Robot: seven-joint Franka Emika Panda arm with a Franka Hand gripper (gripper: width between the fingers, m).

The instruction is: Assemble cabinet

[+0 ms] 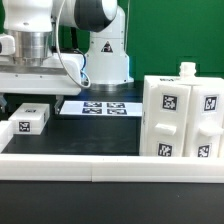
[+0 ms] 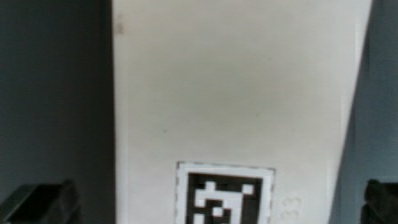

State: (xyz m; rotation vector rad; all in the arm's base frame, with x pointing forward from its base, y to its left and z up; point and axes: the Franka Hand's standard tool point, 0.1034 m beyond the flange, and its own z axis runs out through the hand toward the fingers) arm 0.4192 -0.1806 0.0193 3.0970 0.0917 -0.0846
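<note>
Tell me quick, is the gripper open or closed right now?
The gripper: open, straddling the white panel, not clamped on it.

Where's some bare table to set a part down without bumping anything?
The widest bare stretch is the dark table between the marker board behind, the low white rail in front, the small tagged block and the cabinet body. The exterior view's left is crowded: the gripper straddles a white panel there.
</note>
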